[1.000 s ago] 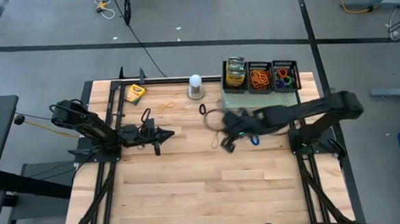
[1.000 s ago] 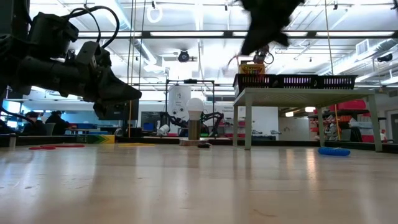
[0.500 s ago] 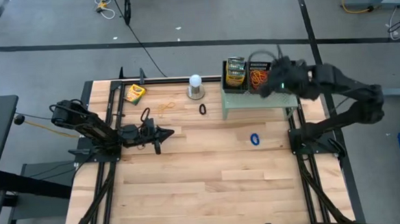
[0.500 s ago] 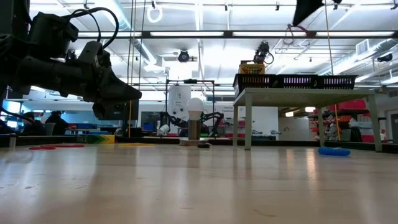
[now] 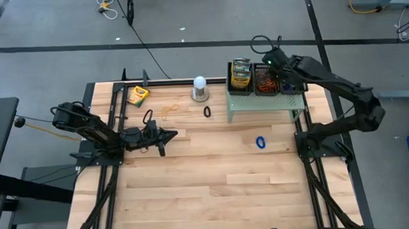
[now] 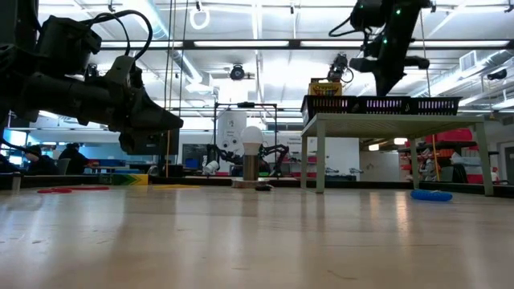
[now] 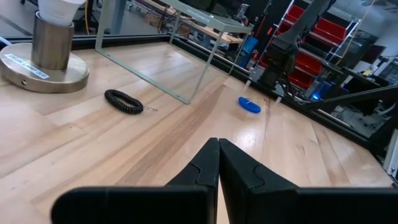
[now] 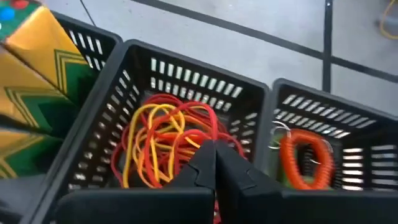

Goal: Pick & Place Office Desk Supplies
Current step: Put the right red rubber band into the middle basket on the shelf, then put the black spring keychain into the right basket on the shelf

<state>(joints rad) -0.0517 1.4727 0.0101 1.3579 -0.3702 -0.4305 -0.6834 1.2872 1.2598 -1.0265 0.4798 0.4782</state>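
Three black mesh baskets stand on a pale green riser at the far right. One holds crayon boxes, the middle basket holds red, yellow and orange rubber bands, and the third holds an orange band. My right gripper hangs shut over the middle basket, tipped downward, on a red rubber band. My left gripper is shut and holds nothing, hovering at the table's left. A crayon box, a tan band, a black band and a blue band lie on the table. My right gripper pinches a red rubber band strand between its two fingertips, coming slantwise from above. The band hangs down into the middle basket among the other bands. Where it ends I cannot tell.
A white ball on a metal base stands at the far middle of the table. Bare wood fills the near half of the table. The riser's legs stand on the table's right side.
My right gripper has swung from just above the table's middle up and toward the far right edge, ending over the baskets, and has tipped and rolled on the way. It has stayed shut. A thin loop that lay beside it has left the table.
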